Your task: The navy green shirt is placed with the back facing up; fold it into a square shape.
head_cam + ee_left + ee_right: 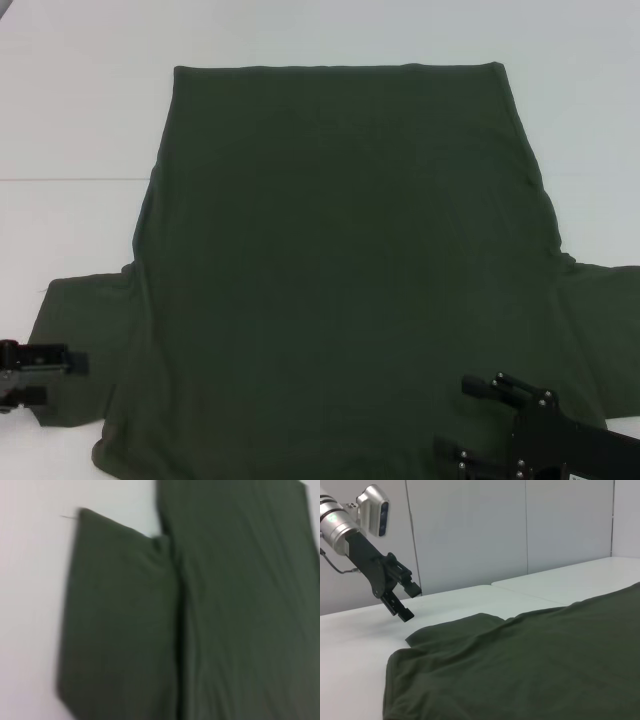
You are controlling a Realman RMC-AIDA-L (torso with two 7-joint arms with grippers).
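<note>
The navy green shirt (340, 260) lies flat on the white table (80, 120), hem at the far side and both short sleeves spread near me. It also shows in the left wrist view (240, 605) and the right wrist view (530, 660). My left gripper (62, 380) is open and empty, hovering near the left sleeve (80, 320). The right wrist view shows it above the table beside that sleeve (412, 604). My right gripper (455, 415) is open and empty, above the shirt's near right part.
The table is made of two tops with a seam (70, 180) running across under the shirt. Grey wall panels (470, 530) stand behind the table. Bare white surface lies on both sides of the shirt.
</note>
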